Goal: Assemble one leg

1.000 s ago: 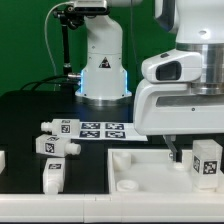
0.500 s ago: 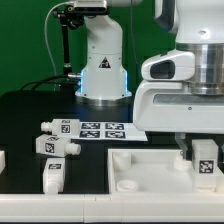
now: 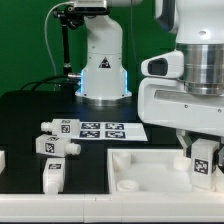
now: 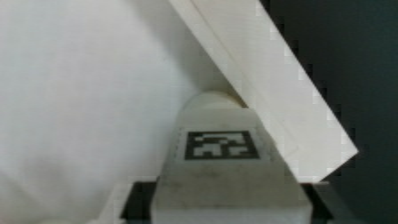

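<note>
The robot arm (image 3: 190,80) fills the exterior view's right side, its wrist hanging over the big white tabletop panel (image 3: 150,168), which lies on the black desk (image 3: 30,110) at the near edge toward the exterior view's right corner. Further back, near the middle of the desk, lies the marker board (image 3: 100,129). At the exterior view's left, two loose white legs (image 3: 57,144) lie beside that board, with another leg (image 3: 53,174) nearer the front edge.

The gripper (image 3: 203,160) holds the leg in play (image 3: 205,158), a tagged white peg: the wrist view shows the leg (image 4: 222,150) between the two dark fingers (image 4: 143,200), so the tool seems pinched on it, though the contact itself is too blurred to be sure of. In that view the leg's rounded end sits right at the angled raised edge of the panel (image 4: 71,90).

My reading is that the step in hand is screwing the held leg into its corner socket on the panel. The next move would call for finishing this turn, then opening, turning back and gripping the leg again to screw it further in; a tilted leg risks jamming against the rim.

Compared with a second ago, the wrist has turned, the leg still standing in the same place on the panel. The loose legs and the board have not moved.
</note>
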Controlling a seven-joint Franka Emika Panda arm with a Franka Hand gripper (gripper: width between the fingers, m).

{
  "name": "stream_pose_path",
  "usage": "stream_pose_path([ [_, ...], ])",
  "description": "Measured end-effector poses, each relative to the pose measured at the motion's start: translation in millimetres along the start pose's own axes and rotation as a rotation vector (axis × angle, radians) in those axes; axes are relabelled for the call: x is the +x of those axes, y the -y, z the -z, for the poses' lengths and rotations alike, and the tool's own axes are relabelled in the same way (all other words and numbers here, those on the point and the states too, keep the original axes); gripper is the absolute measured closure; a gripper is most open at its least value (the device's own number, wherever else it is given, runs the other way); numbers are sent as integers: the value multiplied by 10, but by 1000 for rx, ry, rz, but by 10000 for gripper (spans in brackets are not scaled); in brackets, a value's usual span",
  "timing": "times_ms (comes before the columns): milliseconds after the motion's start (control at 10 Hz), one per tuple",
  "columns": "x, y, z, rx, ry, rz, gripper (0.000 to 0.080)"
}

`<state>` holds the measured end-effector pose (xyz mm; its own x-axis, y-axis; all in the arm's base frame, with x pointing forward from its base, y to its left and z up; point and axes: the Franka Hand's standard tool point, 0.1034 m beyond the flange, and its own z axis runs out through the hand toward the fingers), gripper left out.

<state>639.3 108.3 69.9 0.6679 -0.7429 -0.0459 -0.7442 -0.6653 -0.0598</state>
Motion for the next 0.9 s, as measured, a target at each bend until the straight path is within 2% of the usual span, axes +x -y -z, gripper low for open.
stream_pose_path([
  [200,19,8,-2,24,28,-365,515],
  [400,36,-2,11,32,53,-587,515],
  [700,22,5,5,31,51,-610,509],
  [800,24,2,4,30,47,-551,299],
  [900,27,-2,2,33,42,-347,197],
])
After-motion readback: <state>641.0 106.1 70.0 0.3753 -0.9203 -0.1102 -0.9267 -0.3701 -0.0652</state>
